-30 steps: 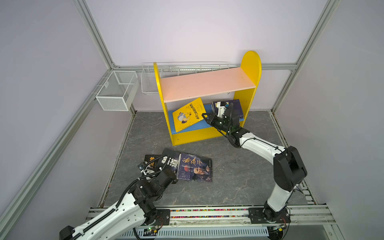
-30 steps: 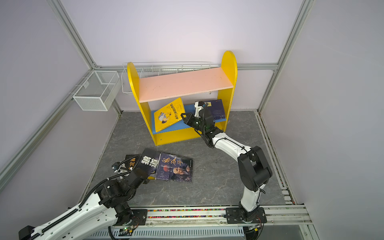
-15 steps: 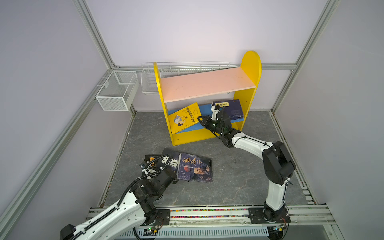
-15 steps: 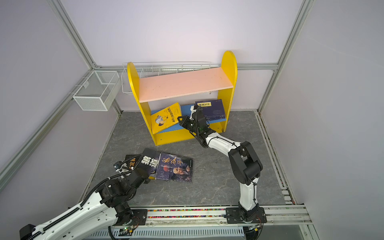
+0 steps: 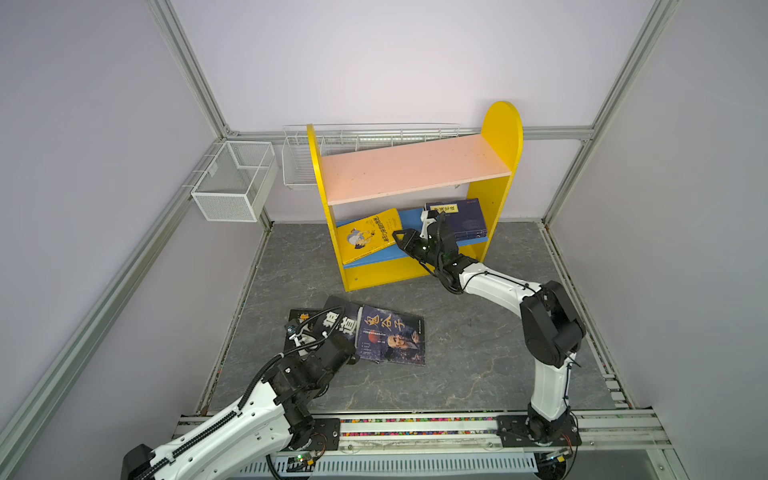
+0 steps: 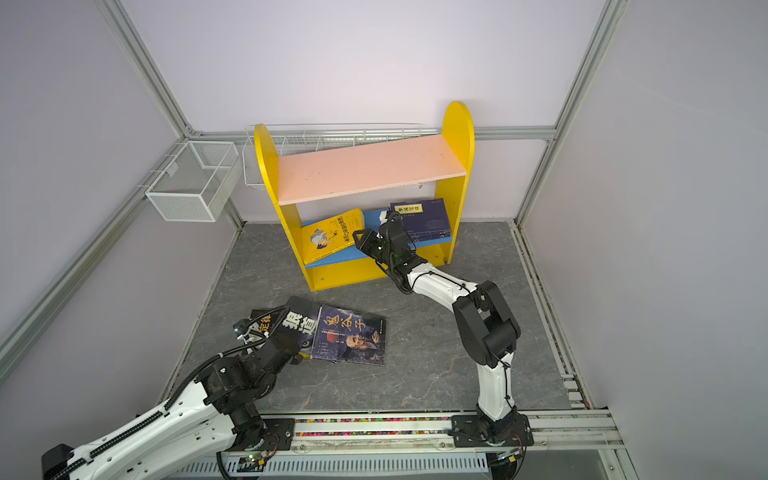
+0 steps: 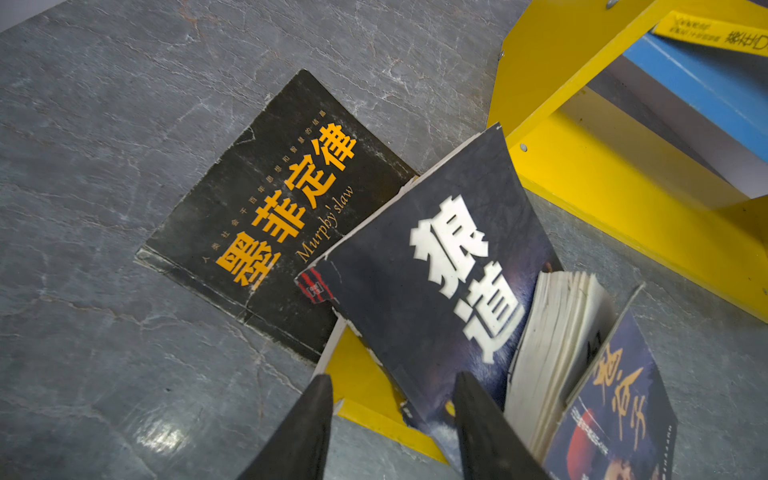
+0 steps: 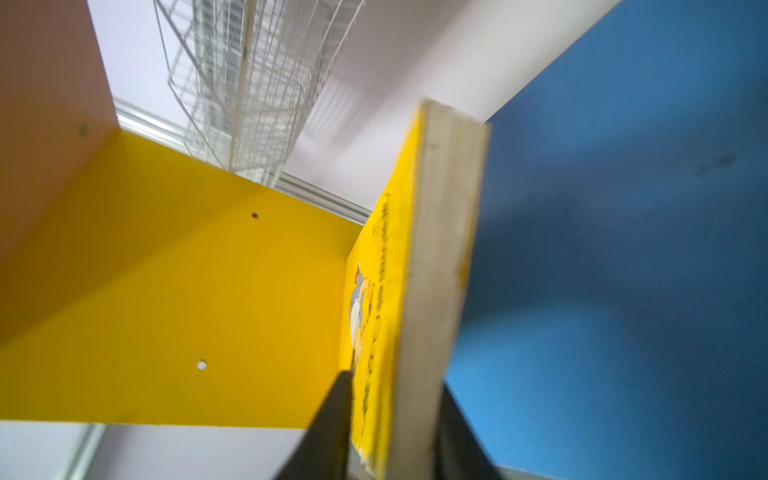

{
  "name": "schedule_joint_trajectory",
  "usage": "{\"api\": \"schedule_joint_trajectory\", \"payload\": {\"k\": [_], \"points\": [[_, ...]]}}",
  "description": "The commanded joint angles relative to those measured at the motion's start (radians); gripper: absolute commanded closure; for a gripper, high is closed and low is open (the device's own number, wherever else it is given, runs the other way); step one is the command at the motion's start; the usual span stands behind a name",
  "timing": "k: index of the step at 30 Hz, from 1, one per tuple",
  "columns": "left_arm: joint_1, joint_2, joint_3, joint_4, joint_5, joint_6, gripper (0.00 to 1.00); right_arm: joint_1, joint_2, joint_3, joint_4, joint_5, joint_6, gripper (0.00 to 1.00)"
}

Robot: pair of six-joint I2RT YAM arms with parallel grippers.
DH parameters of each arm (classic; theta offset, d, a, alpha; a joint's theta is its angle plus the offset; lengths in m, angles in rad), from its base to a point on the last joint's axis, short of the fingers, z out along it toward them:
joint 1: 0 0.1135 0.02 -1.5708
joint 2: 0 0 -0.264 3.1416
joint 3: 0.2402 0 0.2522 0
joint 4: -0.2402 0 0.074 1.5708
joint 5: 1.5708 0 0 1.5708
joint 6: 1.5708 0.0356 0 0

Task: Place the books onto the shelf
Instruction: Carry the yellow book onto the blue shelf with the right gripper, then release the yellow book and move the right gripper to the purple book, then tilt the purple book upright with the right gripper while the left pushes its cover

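Right claw: reaches into the lower bay of the shelf; jaws apart, with one finger on each side of the page edge of the yellow book
Left claw: low over the books on the floor; jaws apart; the lower corner of the black book lies between the fingers
Position of yellow book: on the blue lower board, at its left end; tilted, cover up, beside the left side panel
Position of navy books: stacked flat at the right end of the blue lower board; yellow title label on top; well apart from the yellow book
Position of black book: on the floor in front of the shelf; cover raised off its pages; overlaps the Murphy's law book
Position of portrait book: on the floor, left edge raised; touching the right side of the black book
Pink upper board: bare surface
Wire baskets: mounted on the frame, behind and left of the shelf
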State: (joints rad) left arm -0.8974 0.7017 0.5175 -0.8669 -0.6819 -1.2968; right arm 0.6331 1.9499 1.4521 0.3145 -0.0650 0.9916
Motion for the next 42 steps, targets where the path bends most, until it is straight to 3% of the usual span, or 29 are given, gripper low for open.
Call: {"api": "schedule_joint_trajectory", "payload": {"k": [1, 8, 12, 18, 23, 27, 29, 32, 39, 42], "points": [[0.002, 0.010, 0.016, 0.007, 0.013, 0.011, 0.51, 0.025, -0.002, 0.060, -0.182, 0.082, -0.084, 0.47], [0.003, 0.022, 0.033, 0.024, 0.006, 0.025, 0.50, 0.028, 0.003, 0.199, -0.488, 0.176, -0.177, 0.18], [0.003, 0.033, 0.041, 0.037, 0.004, 0.045, 0.50, 0.028, -0.003, 0.236, -0.565, 0.199, -0.212, 0.07], [0.003, 0.047, 0.047, 0.126, 0.047, 0.160, 0.50, 0.018, -0.118, 0.115, -0.549, 0.154, -0.253, 0.07], [0.003, 0.098, 0.051, 0.224, 0.166, 0.311, 0.47, 0.005, -0.287, -0.149, -0.567, -0.051, -0.275, 0.07], [0.003, 0.144, 0.048, 0.264, 0.260, 0.369, 0.39, -0.017, -0.326, -0.268, -0.755, -0.281, -0.366, 0.08], [0.003, 0.163, 0.049, 0.271, 0.296, 0.383, 0.36, -0.023, -0.321, -0.304, -0.871, -0.331, -0.427, 0.08], [0.002, 0.181, 0.039, 0.297, 0.337, 0.404, 0.34, -0.034, -0.328, -0.410, -0.888, -0.398, -0.440, 0.08], [0.007, 0.236, 0.020, 0.312, 0.419, 0.408, 0.32, -0.056, -0.187, -0.446, -0.815, -0.603, -0.438, 0.11], [0.034, 0.240, -0.014, 0.354, 0.509, 0.400, 0.31, -0.052, -0.106, -0.437, -0.767, -0.691, -0.433, 0.13]]}}
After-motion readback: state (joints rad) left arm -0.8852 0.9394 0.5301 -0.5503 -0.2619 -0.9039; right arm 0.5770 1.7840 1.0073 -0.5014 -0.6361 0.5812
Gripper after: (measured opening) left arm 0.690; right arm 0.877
